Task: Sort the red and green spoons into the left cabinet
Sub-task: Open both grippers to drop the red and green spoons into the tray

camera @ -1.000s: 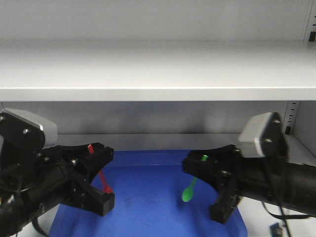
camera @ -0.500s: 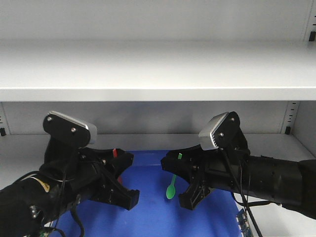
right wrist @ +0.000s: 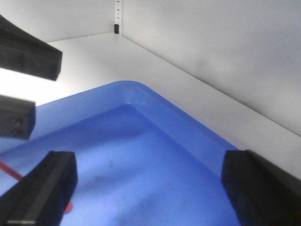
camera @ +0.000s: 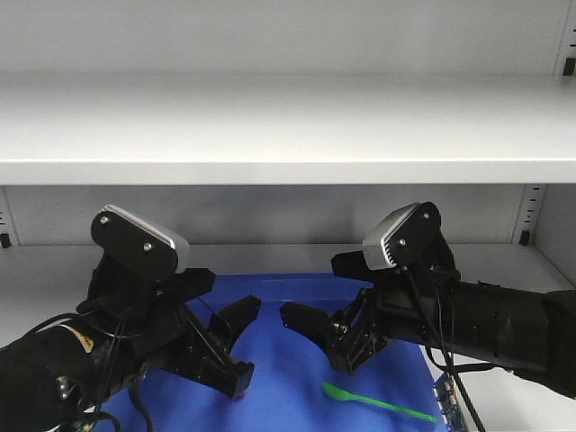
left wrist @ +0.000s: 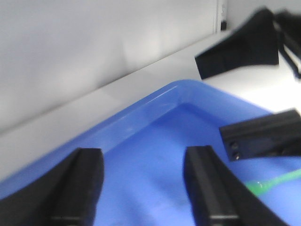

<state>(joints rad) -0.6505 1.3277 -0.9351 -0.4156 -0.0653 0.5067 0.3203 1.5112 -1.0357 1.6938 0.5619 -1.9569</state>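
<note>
Front-facing view: left gripper [camera: 236, 346] at lower left of the frame and right gripper [camera: 315, 335] at lower centre-right, both with fingers spread wide and gripping nothing, tips pointed toward each other over a blue tray [camera: 288, 387]. Tray resting on the lower shelf of the light grey cabinet [camera: 288, 126], beneath a wide horizontal shelf. Green spoon [camera: 378, 403] lying flat on the tray floor at lower right of centre, below the right gripper's fingers and clear of them. Left wrist view: green spoon [left wrist: 270, 182] a thin streak at the right edge, beyond the two parted fingers [left wrist: 211, 193]. Right wrist view: red spoon [right wrist: 14, 173] seen only as a thin sliver at the lower left edge, lying on the tray near the left-hand finger [right wrist: 44, 188], not between the fingers.
</note>
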